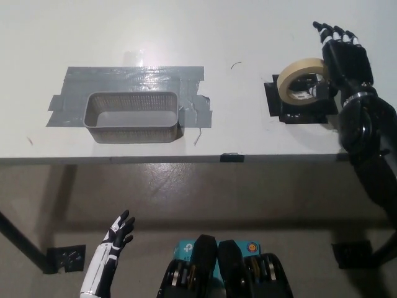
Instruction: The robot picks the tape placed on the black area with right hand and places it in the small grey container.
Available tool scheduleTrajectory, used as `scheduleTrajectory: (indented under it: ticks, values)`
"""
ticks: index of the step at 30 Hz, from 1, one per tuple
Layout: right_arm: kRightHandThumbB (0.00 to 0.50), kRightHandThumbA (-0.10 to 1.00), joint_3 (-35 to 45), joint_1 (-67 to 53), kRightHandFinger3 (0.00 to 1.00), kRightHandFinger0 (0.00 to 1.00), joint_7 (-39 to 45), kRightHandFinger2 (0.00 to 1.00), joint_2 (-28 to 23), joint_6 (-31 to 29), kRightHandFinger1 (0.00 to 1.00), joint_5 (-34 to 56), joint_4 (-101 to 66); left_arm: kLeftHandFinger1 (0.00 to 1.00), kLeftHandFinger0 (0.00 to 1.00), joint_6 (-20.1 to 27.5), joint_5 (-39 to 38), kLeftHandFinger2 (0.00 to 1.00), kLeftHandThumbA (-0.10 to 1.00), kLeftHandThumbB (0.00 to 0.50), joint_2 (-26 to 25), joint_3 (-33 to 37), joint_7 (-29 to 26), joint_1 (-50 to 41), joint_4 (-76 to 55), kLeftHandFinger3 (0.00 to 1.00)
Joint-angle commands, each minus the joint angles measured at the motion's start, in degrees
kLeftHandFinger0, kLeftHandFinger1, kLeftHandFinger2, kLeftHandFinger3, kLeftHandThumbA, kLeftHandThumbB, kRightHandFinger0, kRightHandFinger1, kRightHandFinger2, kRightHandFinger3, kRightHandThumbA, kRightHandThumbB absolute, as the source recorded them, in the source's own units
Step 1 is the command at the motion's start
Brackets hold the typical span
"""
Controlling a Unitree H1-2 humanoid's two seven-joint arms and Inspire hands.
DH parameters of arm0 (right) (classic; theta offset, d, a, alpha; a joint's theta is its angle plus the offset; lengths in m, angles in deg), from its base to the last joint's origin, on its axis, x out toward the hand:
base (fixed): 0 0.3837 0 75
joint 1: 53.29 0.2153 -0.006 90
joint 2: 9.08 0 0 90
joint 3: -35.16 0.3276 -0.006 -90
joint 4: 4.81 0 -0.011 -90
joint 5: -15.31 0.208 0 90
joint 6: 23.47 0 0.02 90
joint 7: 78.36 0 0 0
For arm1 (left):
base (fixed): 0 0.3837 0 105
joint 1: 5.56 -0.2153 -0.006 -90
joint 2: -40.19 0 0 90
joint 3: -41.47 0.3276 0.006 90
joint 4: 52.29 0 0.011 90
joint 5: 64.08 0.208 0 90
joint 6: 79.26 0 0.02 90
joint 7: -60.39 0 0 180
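Note:
A beige roll of tape (pixel 300 79) stands tilted on a black patch (pixel 299 104) at the right of the white table. My black right hand (pixel 343 57) is open just right of the roll, fingers stretched upward, its palm side close against the roll's right edge; I cannot tell if it touches. The small grey mesh container (pixel 133 117) sits on grey duct tape at the table's left, with nothing inside. My white left hand (pixel 115 234) hangs open below the table edge at lower left.
Grey duct tape (pixel 133 81) covers the table around the container. The table's front edge (pixel 186 159) runs across the middle of the picture, with floor below. A black table leg (pixel 22 243) crosses the lower left.

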Motion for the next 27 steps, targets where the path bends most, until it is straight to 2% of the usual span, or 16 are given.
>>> scheduleTrajectory:
  ticks: [1,9,12,18,23,27]
  values:
    - [0.392,1.00,-0.04,5.09,1.00,1.00,-1.73,1.00,0.26,0.69,1.00,0.16,0.52,1.00,1.00,1.48,0.56,1.00,1.00,0.100,-0.79,0.38,0.74,-0.34,-2.05,1.00]
    - [0.396,1.00,-0.18,6.71,1.00,1.00,-2.37,1.00,1.09,0.42,1.00,0.43,2.96,1.00,1.00,0.40,-0.05,1.00,1.00,0.113,-0.70,0.22,1.23,-0.45,-2.64,1.00]
    - [0.407,1.00,-1.08,7.67,1.00,1.00,-2.32,1.00,1.06,1.02,1.00,-0.49,5.43,1.00,1.00,0.74,-0.21,1.00,0.98,0.093,-0.55,0.09,1.32,-0.47,-2.62,1.00]
    - [0.408,1.00,-2.24,9.25,1.00,1.00,-3.23,1.00,1.09,0.77,1.00,-0.32,10.21,1.00,1.00,0.53,-0.06,1.00,0.99,0.096,-0.62,0.09,1.47,-0.36,-2.73,1.00]
    - [0.382,1.00,-3.66,10.49,1.00,1.00,-3.48,1.00,1.08,0.54,1.00,0.04,15.19,1.00,1.00,0.34,-0.41,1.00,0.99,0.088,-0.59,0.08,1.76,-0.33,-2.89,1.00]
    - [0.381,1.00,-3.59,11.96,1.00,1.00,-4.46,1.00,1.35,-0.67,1.00,1.12,18.69,1.00,1.00,0.46,-0.50,1.00,1.00,0.087,-0.87,0.00,2.16,0.18,-2.70,1.00]
